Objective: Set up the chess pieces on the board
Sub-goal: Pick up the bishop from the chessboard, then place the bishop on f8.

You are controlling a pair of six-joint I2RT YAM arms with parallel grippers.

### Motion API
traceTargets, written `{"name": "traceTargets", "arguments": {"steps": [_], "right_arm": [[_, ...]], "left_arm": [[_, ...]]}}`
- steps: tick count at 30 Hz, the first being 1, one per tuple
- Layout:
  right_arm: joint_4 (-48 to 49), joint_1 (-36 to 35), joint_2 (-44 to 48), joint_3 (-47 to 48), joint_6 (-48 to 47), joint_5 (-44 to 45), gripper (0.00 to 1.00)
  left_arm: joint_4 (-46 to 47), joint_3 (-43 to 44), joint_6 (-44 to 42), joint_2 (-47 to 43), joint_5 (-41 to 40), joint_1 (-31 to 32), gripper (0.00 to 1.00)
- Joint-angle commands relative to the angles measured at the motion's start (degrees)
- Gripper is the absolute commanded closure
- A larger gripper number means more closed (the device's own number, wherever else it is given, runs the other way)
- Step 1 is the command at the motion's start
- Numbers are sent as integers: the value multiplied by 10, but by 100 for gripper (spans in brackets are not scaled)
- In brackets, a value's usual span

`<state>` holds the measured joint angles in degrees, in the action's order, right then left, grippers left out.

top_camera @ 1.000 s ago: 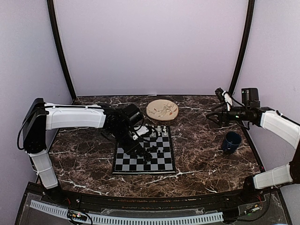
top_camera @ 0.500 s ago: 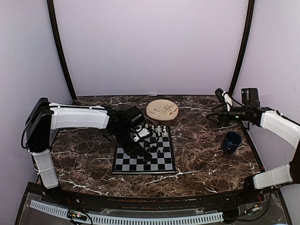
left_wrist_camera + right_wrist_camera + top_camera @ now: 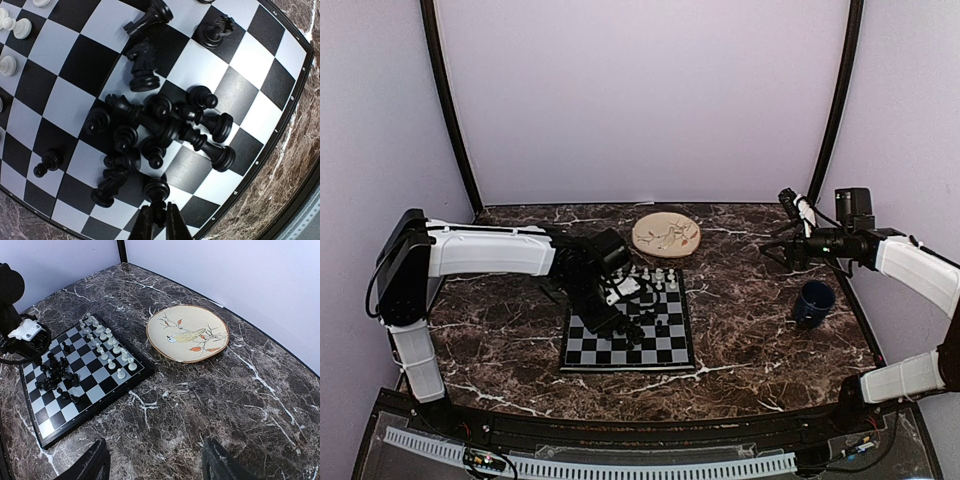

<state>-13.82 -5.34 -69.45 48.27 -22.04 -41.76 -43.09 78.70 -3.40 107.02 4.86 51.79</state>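
Left arm (image 3: pixel 485 250) stretches over one board (image 3: pixel 665 350), left tool (image 3: pixel 159 215) clenched on one black pawn (image 3: pixel 156 189); right tool (image 3: pixel 155 447) hangs released at three o'clock.

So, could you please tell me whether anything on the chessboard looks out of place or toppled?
The black pieces sit in a tangled heap near the middle of the board, several lying on their sides across one another rather than on their own squares. The white pieces stand upright in rows along one edge.
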Motion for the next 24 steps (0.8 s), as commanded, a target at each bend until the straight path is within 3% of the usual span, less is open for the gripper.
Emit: {"name": "traceTargets", "arguments": {"steps": [1,11,24], "right_arm": [[3,0,4,-1,-4,-4,37],[-7,0,-1,4,-12,4,37],[-10,0,-6,3,-20,6,37]], "left_arm": [[-35,7,2,-52,8,10,100],[-69,-44,1,-117,25,26,100],[-66,-44,-11,-83,23,56,100]]}}
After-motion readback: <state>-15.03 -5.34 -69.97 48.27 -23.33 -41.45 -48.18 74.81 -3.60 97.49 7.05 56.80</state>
